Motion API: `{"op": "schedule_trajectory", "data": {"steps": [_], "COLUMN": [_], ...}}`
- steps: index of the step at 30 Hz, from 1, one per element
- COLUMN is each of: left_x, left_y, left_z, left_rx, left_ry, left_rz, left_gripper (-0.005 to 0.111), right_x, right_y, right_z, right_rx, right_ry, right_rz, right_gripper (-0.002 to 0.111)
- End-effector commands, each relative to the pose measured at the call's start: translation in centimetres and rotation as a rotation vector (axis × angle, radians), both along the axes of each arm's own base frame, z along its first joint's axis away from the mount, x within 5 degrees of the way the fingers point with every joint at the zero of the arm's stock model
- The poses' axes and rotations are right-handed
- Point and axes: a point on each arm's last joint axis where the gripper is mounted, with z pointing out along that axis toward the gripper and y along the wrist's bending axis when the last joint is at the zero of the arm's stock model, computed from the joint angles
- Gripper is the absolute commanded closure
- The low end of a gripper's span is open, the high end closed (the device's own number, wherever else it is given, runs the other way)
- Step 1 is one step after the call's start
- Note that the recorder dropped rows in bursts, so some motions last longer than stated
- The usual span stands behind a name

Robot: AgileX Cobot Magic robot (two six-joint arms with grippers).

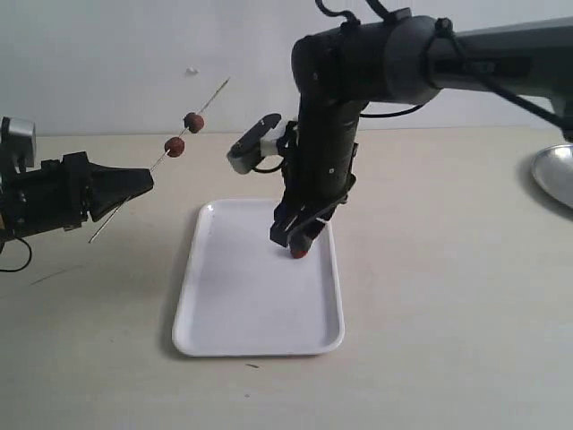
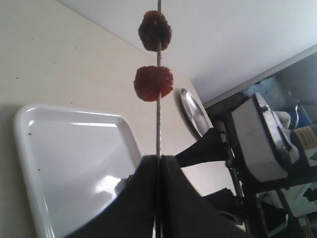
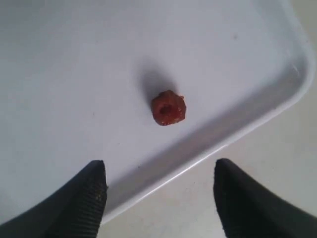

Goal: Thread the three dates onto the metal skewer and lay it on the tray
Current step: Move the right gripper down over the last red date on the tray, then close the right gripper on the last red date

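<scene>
My left gripper [image 1: 143, 184] is shut on the metal skewer [image 1: 161, 159], which slants up and to the right above the table. Two dates are threaded on it, a reddish one [image 1: 175, 146] and one higher up [image 1: 193, 123]. The left wrist view shows the skewer [image 2: 158, 119] leaving the closed jaws, with the reddish date [image 2: 154, 83] and a darker date [image 2: 155, 30] on it. The third date [image 3: 168, 107] lies loose on the white tray [image 3: 74, 59] near its rim. My right gripper [image 3: 159, 173] hangs open just above it, nothing between its fingers [image 3: 89, 198].
The tray [image 1: 260, 305] lies in the middle of the beige table, under the right arm [image 1: 327, 161]. A round silver dish [image 1: 555, 175] sits at the far right edge. The skewer's lower end [image 1: 94, 237] sticks out behind my left gripper.
</scene>
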Motion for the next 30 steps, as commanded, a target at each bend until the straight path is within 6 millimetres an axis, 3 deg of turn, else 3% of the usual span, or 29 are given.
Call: {"op": "schedule_trajectory", "data": {"steps": [1,12,22,30], "left_x": [-0.2,-0.2,-0.2,-0.2], "left_y": [0.0,0.0,0.0,0.0], "left_z": [0.4,0.4,0.4,0.4], "left_rx": [-0.017,-0.017,-0.016,-0.016], "left_ry": [-0.008,-0.008,-0.008,-0.008], "left_rz": [-0.004,-0.004,-0.007,-0.007], "left_gripper": [0.107,0.107,0.107,0.107], "right_x": [0.5,1.1,1.5,1.6], "right_y": [0.6,1.1,1.3,1.1], "right_z": [-0.7,-3.0,-3.4,-4.7], "right_rx": [0.001,0.025,0.039,0.001], "right_ry": [-0.055,-0.058,-0.086,-0.072], "right_rz": [0.013,0.010,0.011,0.030], "right_gripper": [0.048,0.048,0.048,0.049]}}
